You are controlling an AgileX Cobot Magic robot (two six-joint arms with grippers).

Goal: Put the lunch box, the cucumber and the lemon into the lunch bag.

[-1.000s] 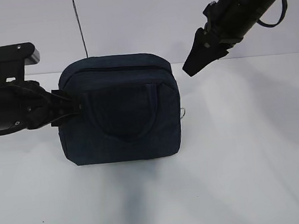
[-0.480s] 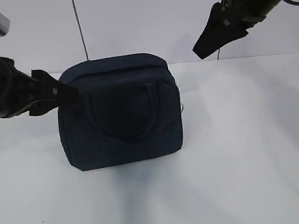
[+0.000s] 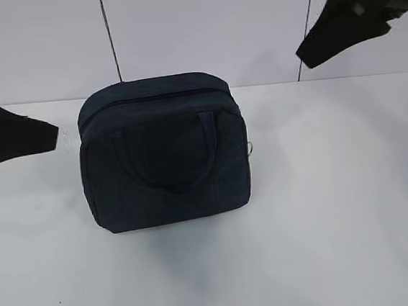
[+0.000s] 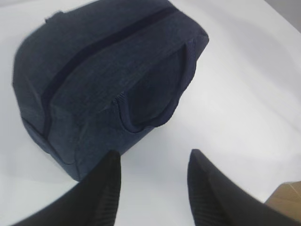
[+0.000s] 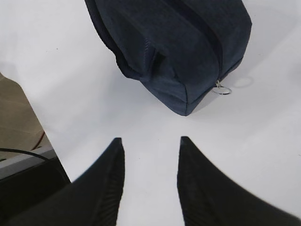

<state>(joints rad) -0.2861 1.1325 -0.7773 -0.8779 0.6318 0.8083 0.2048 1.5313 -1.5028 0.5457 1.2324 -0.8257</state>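
In the exterior view the boxy dark navy fabric lunch bag (image 3: 164,153) stands zipped at frame centre on the white table (image 3: 340,219), and both arms have drawn back to the frame edges since a second ago, when the left one touched its side. In the left wrist view the left gripper (image 4: 153,181) shows spread, empty fingers below the bag; I judge little risk beyond the bag tipping if bumped. In the right wrist view the right gripper (image 5: 150,179), fingers likewise apart and empty, sits below the metal ring pull (image 5: 221,89); the lunch box, cucumber and lemon are nowhere visible, presumably inside.

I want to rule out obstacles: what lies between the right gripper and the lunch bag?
Nothing. In the right wrist view, only bare white table separates the open right gripper from the lunch bag; its zipper ring rests beside the bag's end.
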